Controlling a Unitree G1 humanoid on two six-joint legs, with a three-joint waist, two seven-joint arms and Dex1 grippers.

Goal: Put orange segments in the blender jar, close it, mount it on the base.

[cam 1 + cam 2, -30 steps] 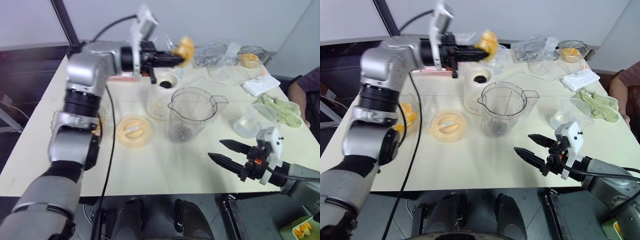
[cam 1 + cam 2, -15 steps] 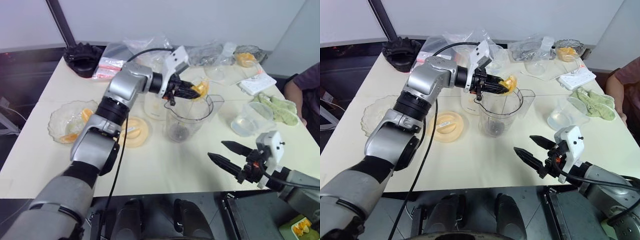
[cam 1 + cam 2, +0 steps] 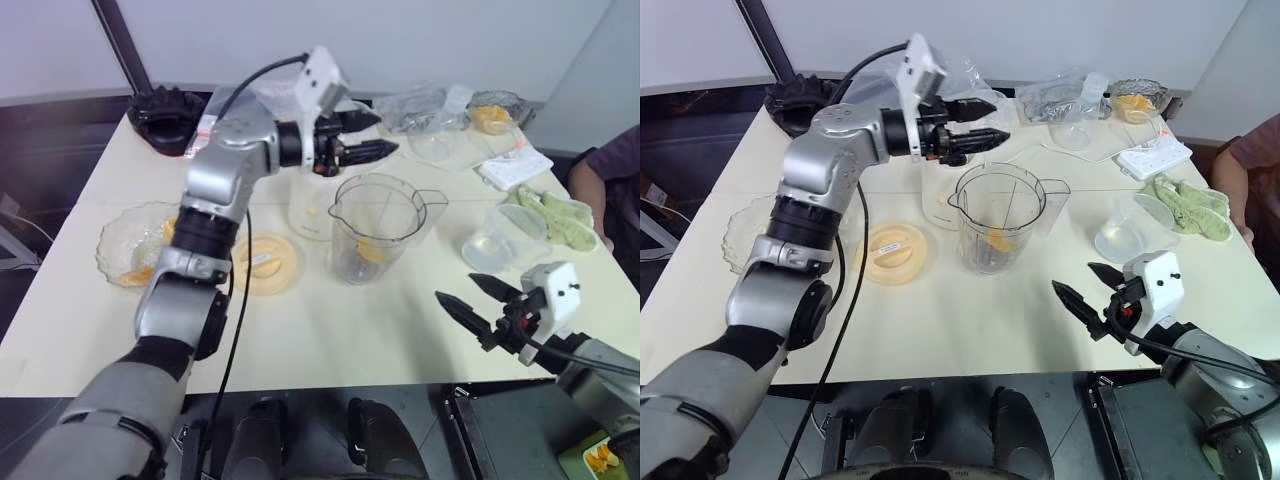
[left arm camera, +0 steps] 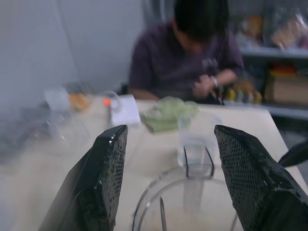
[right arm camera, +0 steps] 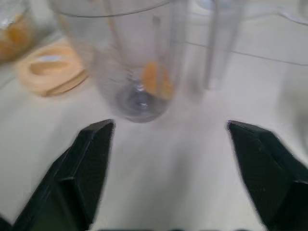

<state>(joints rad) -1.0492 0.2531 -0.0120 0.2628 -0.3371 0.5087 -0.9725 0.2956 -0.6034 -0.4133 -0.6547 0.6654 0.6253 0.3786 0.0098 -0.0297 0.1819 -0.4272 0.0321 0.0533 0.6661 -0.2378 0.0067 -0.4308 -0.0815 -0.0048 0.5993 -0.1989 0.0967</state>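
left claw (image 3: 368,136) released above blender jar (image 3: 380,228); right claw (image 3: 478,300) released; no writing legible.

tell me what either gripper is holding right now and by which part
Nothing is held. The left gripper hangs open and empty above the blender jar, where an orange segment lies near the bottom. The right gripper is open over the table.

base (image 3: 312,205) half behind blender jar (image 3: 380,225)
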